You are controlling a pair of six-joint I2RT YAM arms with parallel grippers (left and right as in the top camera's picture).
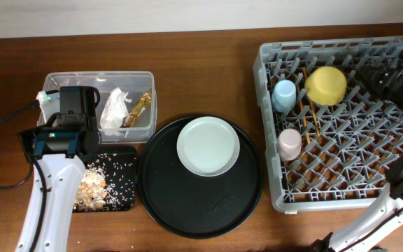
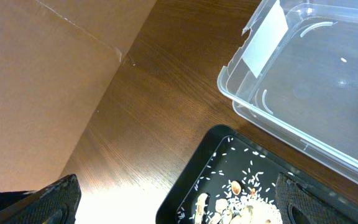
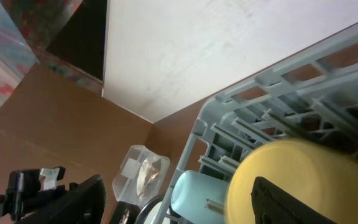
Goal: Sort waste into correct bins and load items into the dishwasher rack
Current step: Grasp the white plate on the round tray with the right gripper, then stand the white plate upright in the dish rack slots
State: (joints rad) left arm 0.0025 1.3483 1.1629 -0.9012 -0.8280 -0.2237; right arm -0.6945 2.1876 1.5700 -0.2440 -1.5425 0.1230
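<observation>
One plate [image 1: 208,145] remains; right gripper [image 1: 382,75] (jaws spread, empty) should pinch its rim, slotting it upright among rack [image 1: 327,201] pegs.

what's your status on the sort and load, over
Left gripper over shallow black tray, right gripper at yellow bowl in rack; fingers open, empty. Plate on round black tray, not yet racked. Nothing blocking it.

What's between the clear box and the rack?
Overhead view: the round black tray fills most of the gap between the clear box and the rack, with the plate sitting on it.
</observation>
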